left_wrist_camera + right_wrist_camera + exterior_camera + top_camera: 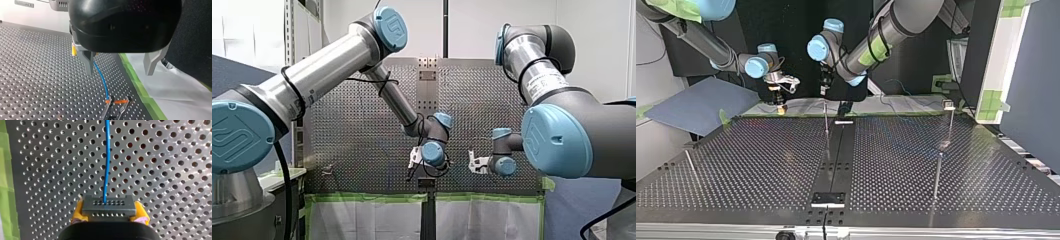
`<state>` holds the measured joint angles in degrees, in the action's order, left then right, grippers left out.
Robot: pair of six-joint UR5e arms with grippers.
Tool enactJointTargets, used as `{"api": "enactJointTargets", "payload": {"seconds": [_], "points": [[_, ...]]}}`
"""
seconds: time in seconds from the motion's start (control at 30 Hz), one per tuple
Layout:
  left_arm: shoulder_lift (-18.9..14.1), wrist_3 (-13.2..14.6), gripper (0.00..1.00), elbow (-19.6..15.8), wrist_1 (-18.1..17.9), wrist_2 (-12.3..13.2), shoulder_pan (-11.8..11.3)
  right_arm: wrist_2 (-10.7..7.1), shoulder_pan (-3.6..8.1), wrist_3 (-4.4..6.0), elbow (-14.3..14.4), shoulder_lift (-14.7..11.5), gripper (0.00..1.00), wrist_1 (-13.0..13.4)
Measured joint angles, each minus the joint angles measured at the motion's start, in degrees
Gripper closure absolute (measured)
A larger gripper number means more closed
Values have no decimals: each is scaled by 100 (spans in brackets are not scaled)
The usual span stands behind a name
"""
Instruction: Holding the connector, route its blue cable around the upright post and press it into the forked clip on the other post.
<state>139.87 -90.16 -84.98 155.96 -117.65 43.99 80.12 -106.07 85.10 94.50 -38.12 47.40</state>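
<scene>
My right gripper [109, 216] is shut on a grey connector [108, 205], held between its yellow pads [78, 213]. The blue cable [107, 157] leaves the connector and runs ahead over the perforated plate. In the left wrist view the same cable [102, 80] passes behind one of my metal fingers [88, 63] and reaches a forked clip [117, 105] with orange bands. My left gripper [120, 65] hangs open above that clip, holding nothing. In the top view my right gripper [779, 95] is left of my left gripper [825, 84], which is above a thin post [826, 119].
A second post [949, 122] with a small head stands at the top view's right, and a short rod [691, 165] at its left. Green tape [140, 87] and white sheeting edge the plate beside my left gripper. A black strip [836, 155] runs down the table's middle.
</scene>
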Motion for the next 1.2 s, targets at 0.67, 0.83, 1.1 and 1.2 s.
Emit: {"api": "enactJointTargets", "payload": {"seconds": [0.67, 0.83, 1.1, 1.2], "points": [[-1, 25, 0, 1, 155, -5, -26, -4, -21, 17, -77, 3, 100, -156], [-1, 19, 0, 1, 179, -7, -17, -4, -23, 17, -80, 5, 100, -159], [-1, 0, 0, 0, 347, -19, 7, -4, -17, 17, -82, 7, 100, -160], [-1, -34, 0, 0, 495, -60, 16, -4, -16, 17, -82, 7, 100, -160]]}}
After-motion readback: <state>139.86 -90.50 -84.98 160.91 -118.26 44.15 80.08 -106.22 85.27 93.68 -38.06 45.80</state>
